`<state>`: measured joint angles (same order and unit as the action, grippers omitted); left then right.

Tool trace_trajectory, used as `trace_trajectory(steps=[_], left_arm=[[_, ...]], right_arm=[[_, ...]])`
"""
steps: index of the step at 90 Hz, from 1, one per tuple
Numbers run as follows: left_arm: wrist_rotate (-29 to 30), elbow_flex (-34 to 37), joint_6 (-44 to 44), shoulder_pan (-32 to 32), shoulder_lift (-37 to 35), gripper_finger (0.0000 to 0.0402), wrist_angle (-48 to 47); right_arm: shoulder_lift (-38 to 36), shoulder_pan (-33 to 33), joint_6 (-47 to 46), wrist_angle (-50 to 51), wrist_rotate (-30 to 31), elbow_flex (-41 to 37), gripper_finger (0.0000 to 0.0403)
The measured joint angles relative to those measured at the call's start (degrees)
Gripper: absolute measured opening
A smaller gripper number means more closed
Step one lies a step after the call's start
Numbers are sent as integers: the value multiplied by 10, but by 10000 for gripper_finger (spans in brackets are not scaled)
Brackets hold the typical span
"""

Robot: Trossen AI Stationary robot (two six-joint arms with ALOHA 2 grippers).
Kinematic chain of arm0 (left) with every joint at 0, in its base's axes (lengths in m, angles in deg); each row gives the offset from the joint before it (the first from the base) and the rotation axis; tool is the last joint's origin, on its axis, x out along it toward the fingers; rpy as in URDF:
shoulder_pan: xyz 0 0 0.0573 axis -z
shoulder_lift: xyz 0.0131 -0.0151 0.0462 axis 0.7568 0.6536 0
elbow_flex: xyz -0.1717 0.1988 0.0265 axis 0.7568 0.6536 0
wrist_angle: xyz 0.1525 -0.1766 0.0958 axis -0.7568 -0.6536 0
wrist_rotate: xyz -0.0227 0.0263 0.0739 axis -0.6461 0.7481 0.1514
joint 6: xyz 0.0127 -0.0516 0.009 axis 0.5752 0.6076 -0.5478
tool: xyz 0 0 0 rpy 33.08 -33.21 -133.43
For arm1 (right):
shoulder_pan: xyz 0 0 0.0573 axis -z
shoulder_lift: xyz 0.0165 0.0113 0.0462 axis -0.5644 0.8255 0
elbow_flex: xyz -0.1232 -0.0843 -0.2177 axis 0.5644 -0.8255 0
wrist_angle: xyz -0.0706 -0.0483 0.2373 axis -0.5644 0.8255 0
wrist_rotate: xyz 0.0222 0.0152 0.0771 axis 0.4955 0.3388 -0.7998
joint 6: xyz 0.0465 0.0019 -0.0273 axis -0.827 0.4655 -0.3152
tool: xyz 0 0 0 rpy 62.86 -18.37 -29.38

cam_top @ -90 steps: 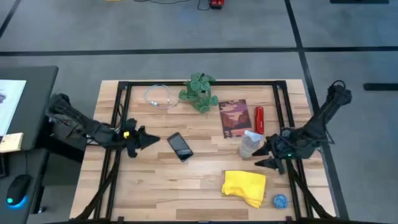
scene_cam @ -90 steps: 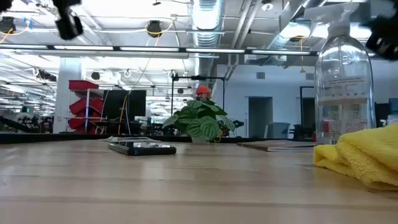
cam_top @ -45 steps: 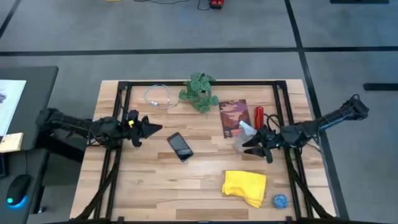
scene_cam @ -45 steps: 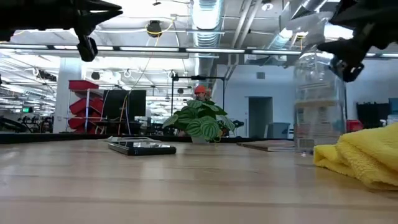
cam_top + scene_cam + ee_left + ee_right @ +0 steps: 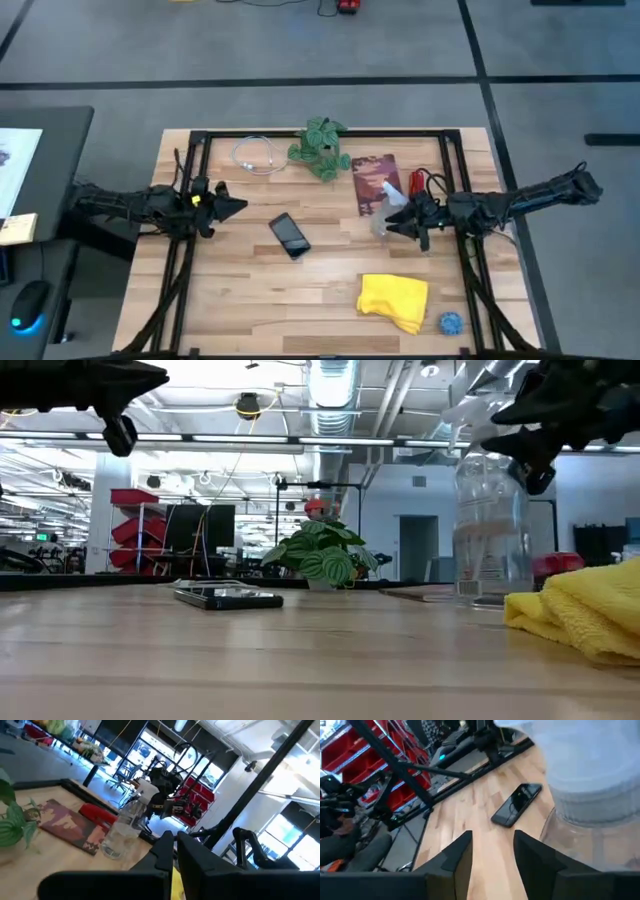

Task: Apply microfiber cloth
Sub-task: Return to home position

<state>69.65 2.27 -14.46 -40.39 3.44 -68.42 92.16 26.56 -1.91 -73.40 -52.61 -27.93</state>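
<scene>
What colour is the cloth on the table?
Bright yellow; the microfiber cloth shows best in the high view.

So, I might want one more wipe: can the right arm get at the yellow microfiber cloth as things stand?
Probably yes. The yellow microfiber cloth lies uncovered on the wooden table, nearer the front edge than the right gripper, which hangs open by the clear plastic spray bottle; nothing stands between them.

From the middle of the table [image 5: 250,300] we see a black phone [image 5: 289,235] near nine o'clock, a plant [image 5: 321,148] at twelve, a cable [image 5: 255,155] at eleven, a book [image 5: 375,188] at one, a clear bottle [image 5: 388,212] at two, a blue ball [image 5: 450,323] at four.
</scene>
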Motion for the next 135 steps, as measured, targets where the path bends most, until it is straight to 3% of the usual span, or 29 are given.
trace_trajectory(steps=[26, 41, 54, 74, 109, 135], left_arm=[[-11, 0, -42, 0, -92, 0, -122], [-25, -2, -83, 0, -91, 0, -128], [-25, -2, -85, 0, -90, 0, -122], [-20, -2, -10, 0, -89, 0, -167], [-20, -2, -6, 0, -88, 0, -313], [-20, -2, -9, 0, -88, 0, -435]], right_arm=[[9, 50, 42, -145, 1, -60, 99], [-7, 77, 67, -185, 2, -62, 98], [-15, 87, 68, -181, 2, -62, 98], [-13, 86, 68, -162, 2, -61, 97], [-14, 83, 68, -155, 2, -61, 97], [-128, 60, 72, -7, -30, -62, 97]])
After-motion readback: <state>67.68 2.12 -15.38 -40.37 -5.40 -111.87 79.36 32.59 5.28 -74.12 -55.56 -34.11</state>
